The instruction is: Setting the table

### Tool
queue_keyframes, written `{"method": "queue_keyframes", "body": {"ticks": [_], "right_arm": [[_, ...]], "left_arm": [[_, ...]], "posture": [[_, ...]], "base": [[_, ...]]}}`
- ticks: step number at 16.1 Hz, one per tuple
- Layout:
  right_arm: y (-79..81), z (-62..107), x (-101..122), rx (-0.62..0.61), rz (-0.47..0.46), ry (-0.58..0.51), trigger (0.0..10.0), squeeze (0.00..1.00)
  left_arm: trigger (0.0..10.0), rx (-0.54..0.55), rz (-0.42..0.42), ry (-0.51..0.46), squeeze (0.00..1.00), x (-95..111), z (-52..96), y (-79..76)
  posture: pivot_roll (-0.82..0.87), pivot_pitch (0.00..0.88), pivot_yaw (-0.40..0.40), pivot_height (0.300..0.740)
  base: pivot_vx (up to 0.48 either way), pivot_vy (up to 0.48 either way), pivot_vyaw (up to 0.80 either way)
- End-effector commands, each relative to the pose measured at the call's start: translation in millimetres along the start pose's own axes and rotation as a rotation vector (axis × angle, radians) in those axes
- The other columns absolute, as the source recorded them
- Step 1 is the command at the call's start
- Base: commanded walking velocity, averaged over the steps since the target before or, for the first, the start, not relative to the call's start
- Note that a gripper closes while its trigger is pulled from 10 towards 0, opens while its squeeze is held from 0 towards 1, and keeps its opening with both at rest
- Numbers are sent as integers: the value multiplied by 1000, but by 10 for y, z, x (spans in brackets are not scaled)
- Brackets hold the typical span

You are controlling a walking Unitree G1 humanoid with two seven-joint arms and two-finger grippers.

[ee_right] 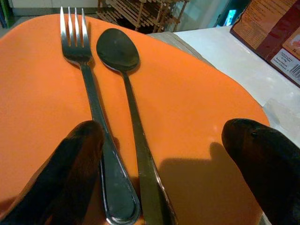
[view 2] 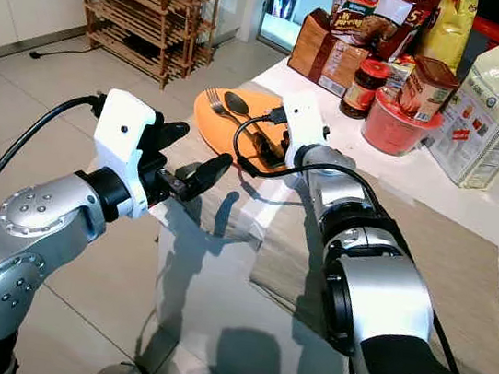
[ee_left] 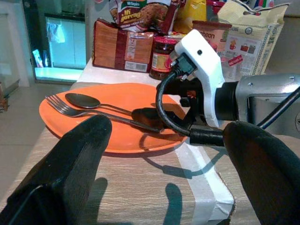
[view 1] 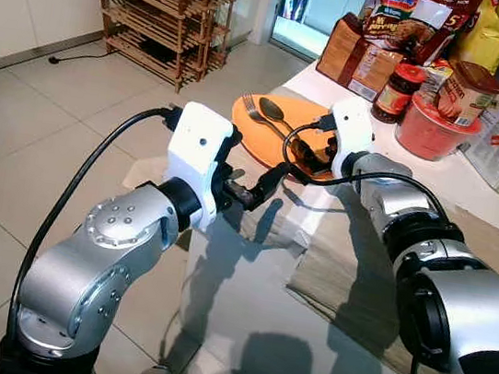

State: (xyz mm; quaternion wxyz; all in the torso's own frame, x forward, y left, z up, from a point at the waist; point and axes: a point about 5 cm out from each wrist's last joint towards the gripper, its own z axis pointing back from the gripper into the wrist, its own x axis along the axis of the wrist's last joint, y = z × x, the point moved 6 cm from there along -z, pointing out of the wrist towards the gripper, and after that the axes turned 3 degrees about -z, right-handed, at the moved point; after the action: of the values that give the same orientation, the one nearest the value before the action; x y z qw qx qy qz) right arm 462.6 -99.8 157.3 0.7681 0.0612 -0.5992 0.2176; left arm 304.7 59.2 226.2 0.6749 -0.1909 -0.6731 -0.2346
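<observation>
Two utensils, fork (ee_right: 89,89) and spoon (ee_right: 124,79), lie on your orange plate (ee_right: 187,108); right hand (ee_right: 164,164) spread wide over their handles, left hand (view 2: 186,173) open above the desk (view 2: 425,258).

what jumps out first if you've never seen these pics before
The bright orange plate at the table's left edge grabs the eye, with a fork and spoon lying side by side on it. The right gripper hangs open just over the two handle ends, while the left gripper is open above the table in front of the plate. Behind the plate stands a crowd of food packets and a red bowl.
</observation>
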Motion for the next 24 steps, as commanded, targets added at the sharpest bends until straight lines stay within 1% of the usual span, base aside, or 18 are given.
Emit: {"method": "queue_keyframes", "body": {"ticks": [1, 3, 6, 7, 8, 12, 20, 21, 23, 24], "right_arm": [[-38, 2, 3, -22, 28, 13, 10000, 0], [-27, 0, -43, -26, 23, 25, 10000, 0], [-65, 8, -89, -52, -10, 38, 10000, 0], [-82, 11, -110, -66, -25, 43, 4471, 0], [-90, 14, -129, -74, -41, 47, 0, 0], [-69, 19, -234, -75, -84, 69, 0, 0], [-82, 32, -310, -89, -124, 71, 0, 0], [-89, 33, -302, -95, -125, 60, 0, 0], [-154, 37, -150, -145, -94, -30, 0, 0], [-168, 39, -107, -154, -82, -50, 0, 0]], "left_arm": [[10000, -8, -2, -20, 0, 65, 3, -38], [10000, -4, 1, -23, 0, 70, 3, -35], [10000, 1, 3, -23, 0, 72, 9, -28], [10000, 3, 4, -23, 0, 74, 12, -23], [10000, 6, 5, -24, 0, 78, 14, -19], [10000, 7, 12, -25, 0, 85, 11, -11], [10000, 2, 24, -31, 0, 95, -26, -19], [10000, 3, 26, -32, 0, 94, -30, -20], [10000, 1, 31, -34, 0, 91, -46, -27], [10000, 1, 32, -34, 0, 90, -49, -26]], "posture": [[345, 31, -125, 740], [349, 30, -127, 740], [356, 27, -128, 740], [357, 24, -126, 740], [357, 23, -126, 740], [354, 17, -125, 740], [334, 19, -127, 740], [329, 19, -127, 740], [320, 17, -124, 740], [316, 17, -123, 740]], "base": [[0, 0, 0], [0, 0, 0], [0, 0, 0], [0, 0, 0], [0, 0, 0], [0, 0, 0], [0, 0, 0], [0, 0, 0], [0, 0, 0], [0, 0, 0]]}}
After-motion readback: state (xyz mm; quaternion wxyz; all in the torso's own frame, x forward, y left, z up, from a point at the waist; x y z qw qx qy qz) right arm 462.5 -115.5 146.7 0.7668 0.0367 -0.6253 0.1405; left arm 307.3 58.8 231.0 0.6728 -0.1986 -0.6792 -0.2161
